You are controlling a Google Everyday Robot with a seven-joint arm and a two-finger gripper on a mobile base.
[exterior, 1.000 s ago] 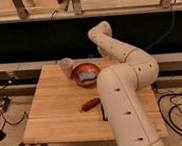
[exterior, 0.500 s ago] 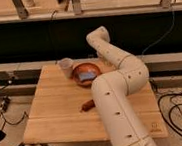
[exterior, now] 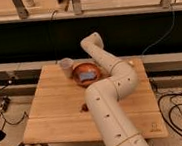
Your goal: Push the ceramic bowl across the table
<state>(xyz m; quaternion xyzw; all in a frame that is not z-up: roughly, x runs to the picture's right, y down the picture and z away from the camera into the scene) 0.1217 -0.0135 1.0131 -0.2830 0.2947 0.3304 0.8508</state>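
Sitting near the far edge of the table [exterior: 53, 105], the ceramic bowl [exterior: 85, 71] touches a pale cup [exterior: 66, 65] on its left. The gripper [exterior: 96, 62] reaches down at the bowl's right rim, hidden behind the arm [exterior: 112, 95].

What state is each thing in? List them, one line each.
Ceramic bowl: upright at the table's far edge, something bluish inside.
Pale cup: upright, beside the bowl.
Small reddish object: lying on the table, partly hidden by the arm.
Gripper: at the arm's far end, at the bowl's right side.
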